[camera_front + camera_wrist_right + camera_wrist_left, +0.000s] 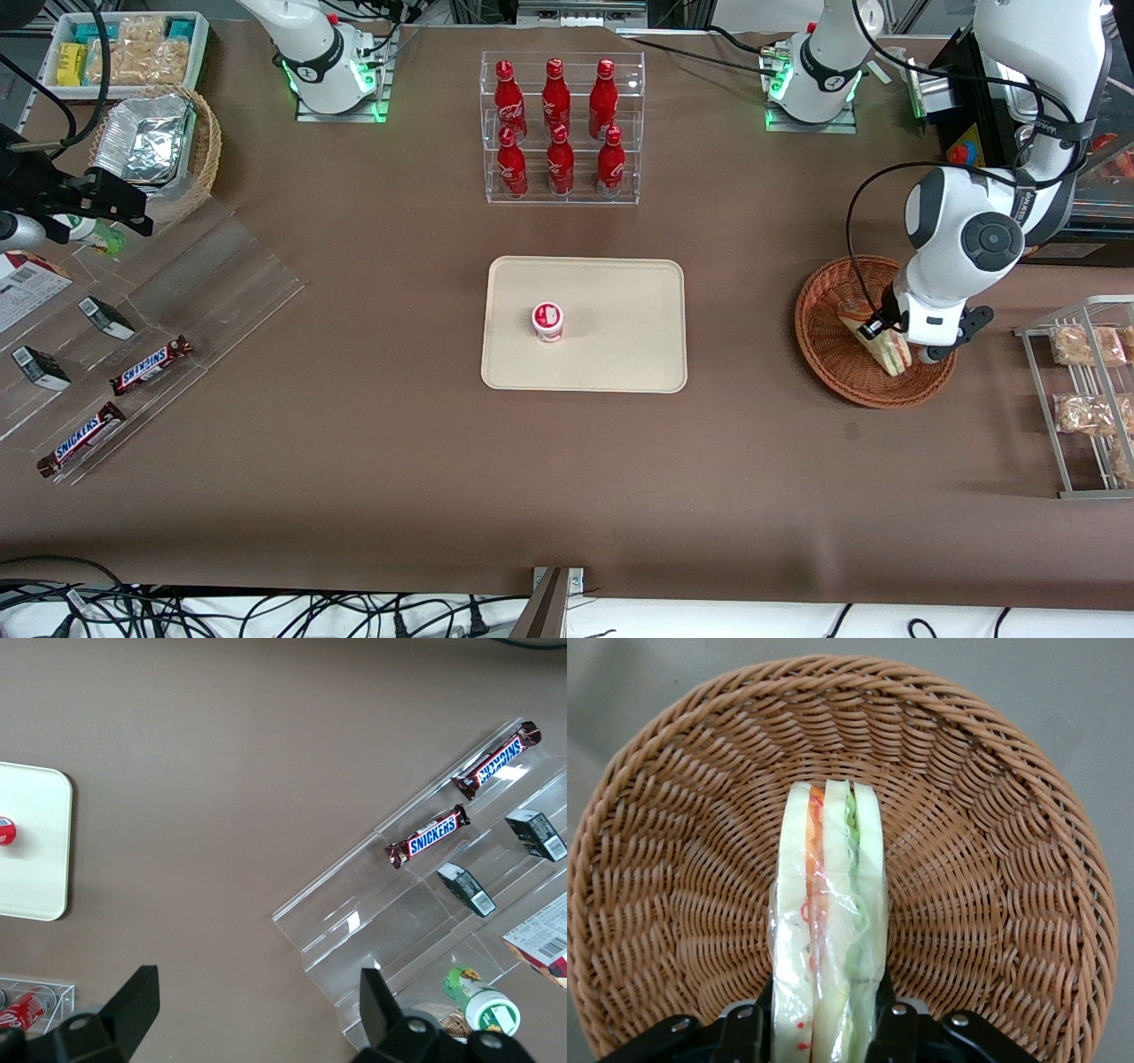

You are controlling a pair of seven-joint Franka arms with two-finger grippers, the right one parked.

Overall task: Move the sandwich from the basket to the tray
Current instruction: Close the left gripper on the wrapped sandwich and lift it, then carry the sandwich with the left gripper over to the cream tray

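Over the basket point(828, 354), the gripper point(895, 341) pinches the wrapped sandwich point(828, 930) on both faces; cup point(547, 322) stands mid-tray point(638, 292).

Six red bottles point(558, 124) stand in a clear rack; a white-and-red cup point(547, 322) stands nearer.

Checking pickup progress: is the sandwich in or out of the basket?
In: the sandwich stands on edge inside the basket, the gripper shut on it.

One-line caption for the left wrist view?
Gripper closed on the wrapped sandwich, held on edge over the woven basket.
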